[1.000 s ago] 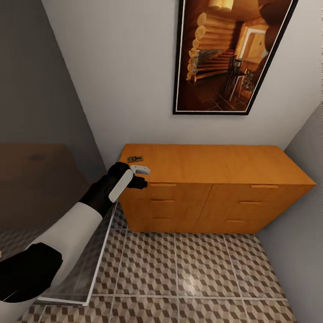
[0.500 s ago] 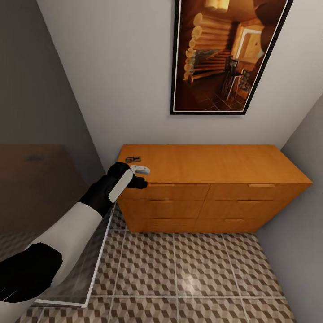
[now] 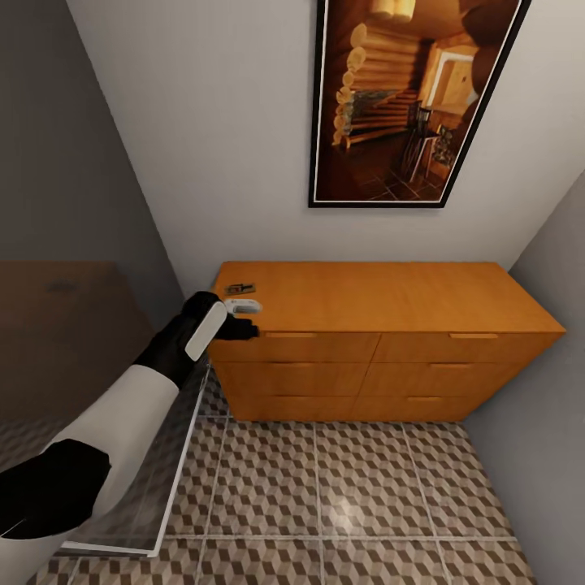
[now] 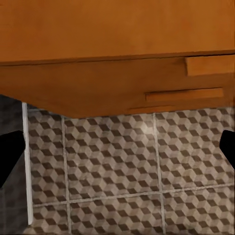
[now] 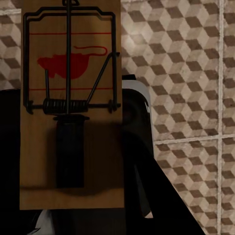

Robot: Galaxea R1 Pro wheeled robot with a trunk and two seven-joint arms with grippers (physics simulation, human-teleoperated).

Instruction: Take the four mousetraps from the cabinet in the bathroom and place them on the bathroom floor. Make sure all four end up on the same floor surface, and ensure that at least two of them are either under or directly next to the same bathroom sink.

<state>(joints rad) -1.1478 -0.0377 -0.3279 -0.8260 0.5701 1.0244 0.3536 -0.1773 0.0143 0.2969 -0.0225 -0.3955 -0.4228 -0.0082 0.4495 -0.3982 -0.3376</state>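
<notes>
A mousetrap (image 3: 241,288), small and brown with dark metal parts, lies on top of the orange-brown cabinet (image 3: 390,301) near its left end. My left gripper (image 3: 242,318) hangs open at the cabinet's front left corner, just short of that trap and holding nothing. Its dark fingertips (image 4: 10,152) stand wide apart over the cabinet edge (image 4: 117,73) and the cube-patterned bathroom floor (image 4: 122,161). In the right wrist view, another mousetrap (image 5: 71,63) with a red mouse print is clamped in my right gripper (image 5: 69,122), above the floor (image 5: 186,73). The sink is out of view.
A dark-framed picture (image 3: 406,97) hangs on the white wall above the cabinet. A tinted glass shower panel (image 3: 162,471) stands at the left under my left arm, close to the cabinet's left side. A grey wall (image 3: 544,390) closes in on the right. The tiled floor (image 3: 341,496) lies before the drawers.
The head camera shifted a little. My left gripper has drawn slightly left and back along the cabinet's front left corner. The trap on top has not moved.
</notes>
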